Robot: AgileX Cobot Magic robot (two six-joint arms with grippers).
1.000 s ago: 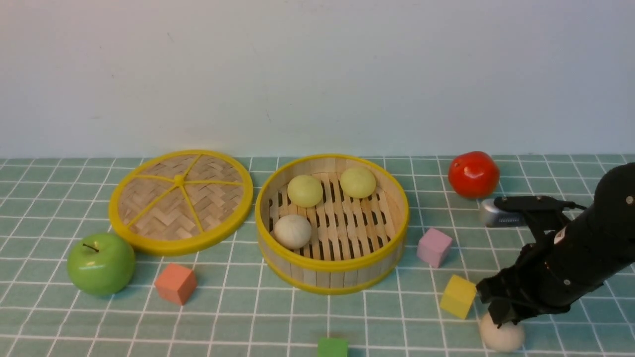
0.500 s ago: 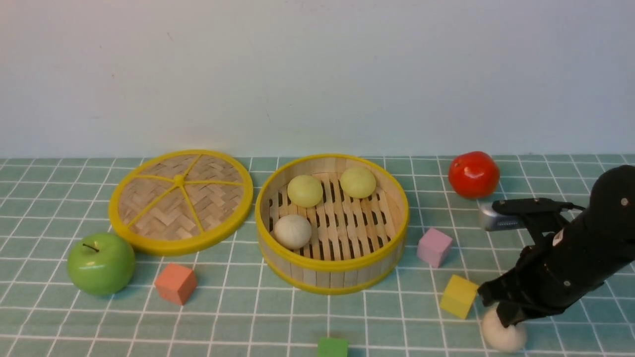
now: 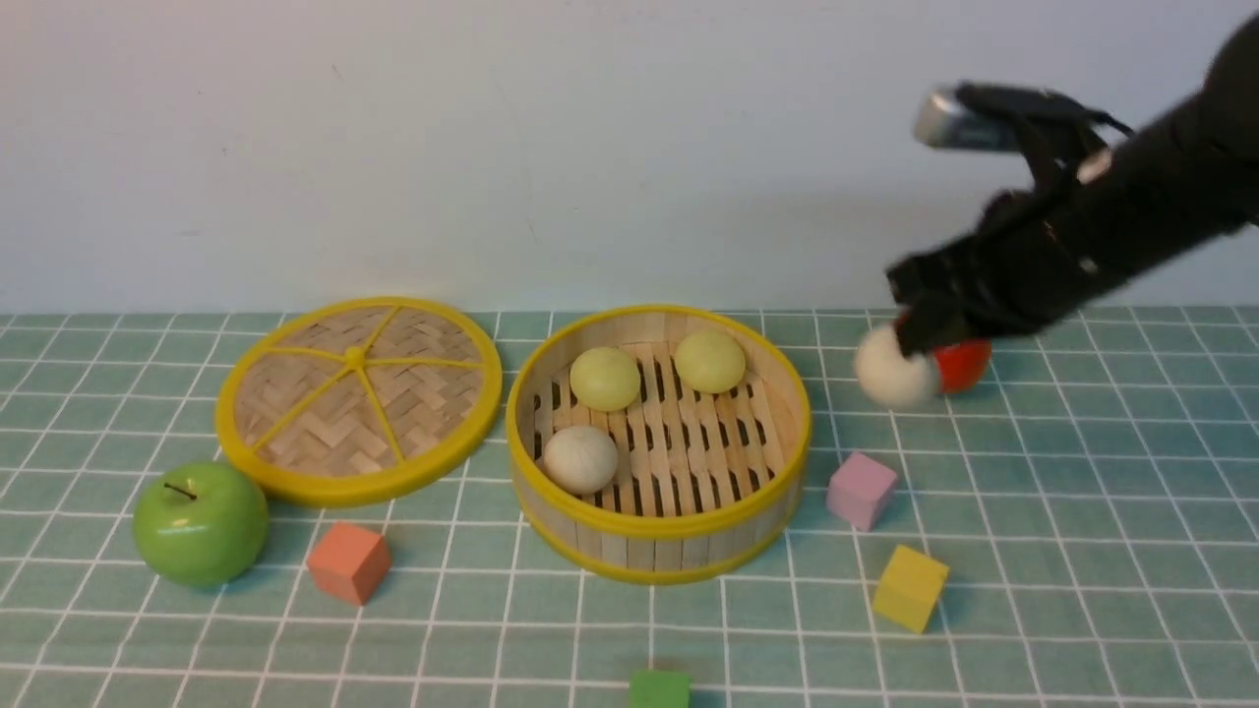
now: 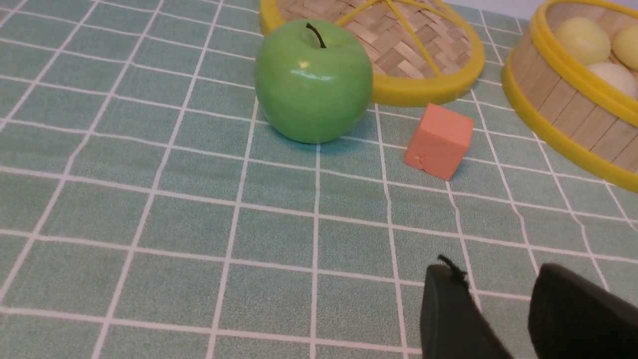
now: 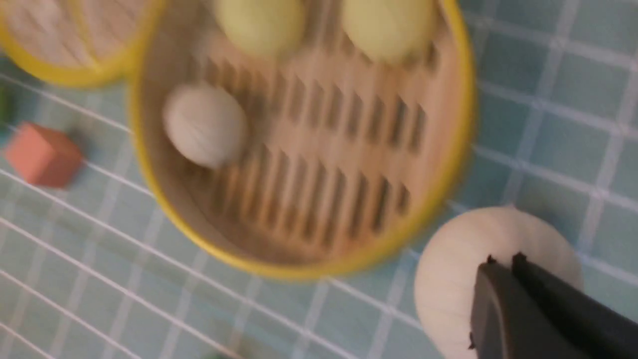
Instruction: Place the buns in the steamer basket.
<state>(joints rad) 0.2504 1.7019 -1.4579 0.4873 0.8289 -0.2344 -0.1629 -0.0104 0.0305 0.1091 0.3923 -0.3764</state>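
My right fingers (image 5: pixel 498 294) pinch a pale bun (image 3: pixel 893 369), blurred, held up clear of the counter (image 3: pixel 443 639) and hiding part of the red fruit (image 3: pixel 966 364). My right arm reaches in from the right, fingers angled down. The steamer basket (image 3: pixel 657 551) holds three buns. My left fingers (image 4: pixel 478 314), cut off, stand apart.

The right gripper (image 3: pixel 920 320) holds a beige bun (image 3: pixel 896 368) aloft, partly hiding the red object (image 3: pixel 964 364).

Steamer basket (image 3: pixel 661 546) shared by distant forward front view and closer, downward right-wrist view.
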